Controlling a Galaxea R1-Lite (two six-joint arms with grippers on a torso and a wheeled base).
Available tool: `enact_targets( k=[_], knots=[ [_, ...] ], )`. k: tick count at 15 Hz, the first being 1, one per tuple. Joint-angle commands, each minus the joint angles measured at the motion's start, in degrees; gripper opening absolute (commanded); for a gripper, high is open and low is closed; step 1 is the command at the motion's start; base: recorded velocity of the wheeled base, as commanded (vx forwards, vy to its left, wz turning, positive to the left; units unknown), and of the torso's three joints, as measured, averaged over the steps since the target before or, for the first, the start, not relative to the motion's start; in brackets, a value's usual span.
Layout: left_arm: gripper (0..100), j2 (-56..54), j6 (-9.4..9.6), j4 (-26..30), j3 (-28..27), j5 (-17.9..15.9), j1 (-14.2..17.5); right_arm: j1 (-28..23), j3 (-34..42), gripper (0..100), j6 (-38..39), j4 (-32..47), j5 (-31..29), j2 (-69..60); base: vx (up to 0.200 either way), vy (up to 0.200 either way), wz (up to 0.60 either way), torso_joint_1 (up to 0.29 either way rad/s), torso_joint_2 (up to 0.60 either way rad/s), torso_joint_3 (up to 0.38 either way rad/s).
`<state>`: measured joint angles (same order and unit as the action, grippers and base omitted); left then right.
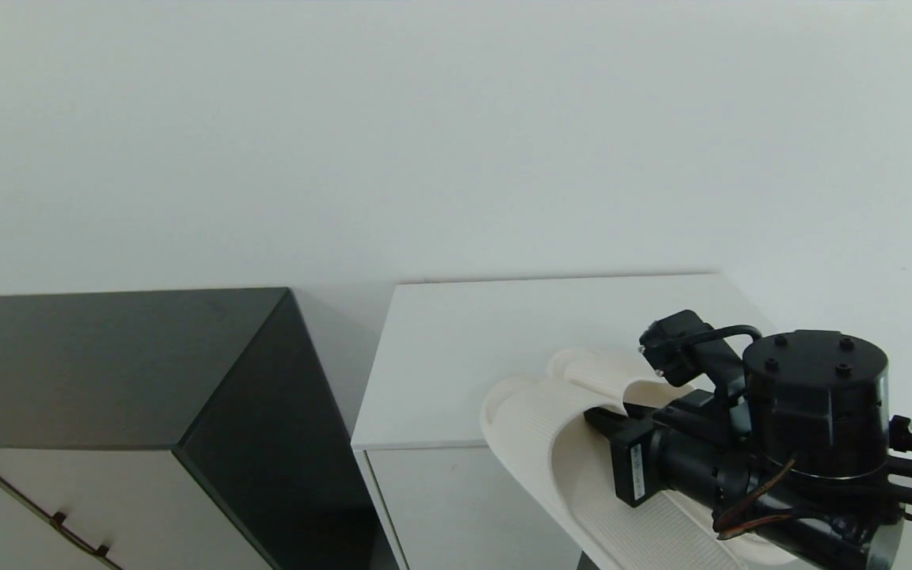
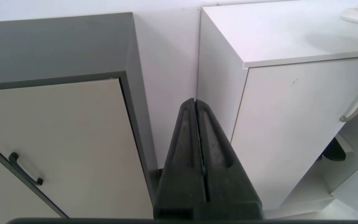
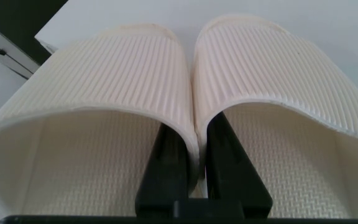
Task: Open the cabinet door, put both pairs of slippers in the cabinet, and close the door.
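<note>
I see the right gripper (image 3: 194,134) clenched on a pair of cream ribbed foam slippers (image 1: 535,443). Its two black fingers (image 3: 166,155) reach inside the slippers, one in each, and pinch the two touching inner strap walls between them. The slippers lie side by side, held at the front right part of the flat top of a white rectangular cabinet (image 1: 503,340), partly over its front edge. I cannot tell whether they rest on the top or hang just above it. The left gripper (image 2: 196,109) is empty, its dark fingers pressed together, and it faces the narrow gap between the white cabinet and a dark grey cabinet with cream fronts (image 1: 108,356) standing just beside it, on my left. On the white cabinet's front there is a curved metal door handle (image 2: 356,102). Below and beside that handle I can see part of the white inside of the cabinet.
</note>
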<state>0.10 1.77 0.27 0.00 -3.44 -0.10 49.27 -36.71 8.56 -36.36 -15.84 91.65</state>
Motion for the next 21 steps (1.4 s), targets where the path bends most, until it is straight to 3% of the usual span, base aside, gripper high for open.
enact_targets(
  k=[1, 7, 18, 21],
  knots=[
    [0, -0.01, -0.01, 0.0, 0.0, 0.01, 0.01, 0.03, 0.32, 0, -0.03, -0.02, 0.02, -0.33, 0.0, 0.0, 0.0, 0.0, 0.0, 0.0],
    [0, -0.01, -0.1, 0.0, 0.0, 0.01, 0.01, 0.03, 0.85, 0, -0.03, -0.02, 0.1, -0.07, 0.0, 0.0, 0.0, 0.0, 0.0, 0.0],
    [0, -0.01, -0.01, 0.0, 0.0, 0.01, 0.01, -0.76, 2.16, 0, 0.23, -0.11, 0.54, 0.81, -0.2, 0.0, 0.0, 0.002, 0.0, 0.003],
    [0, -0.01, -0.1, 0.0, 0.0, 0.01, 0.01, -1.11, 2.34, 0, 0.49, -0.46, 0.72, 2.39, 0.0, 0.0, 0.0, 0.0, 0.0, 0.0]
  ],
)
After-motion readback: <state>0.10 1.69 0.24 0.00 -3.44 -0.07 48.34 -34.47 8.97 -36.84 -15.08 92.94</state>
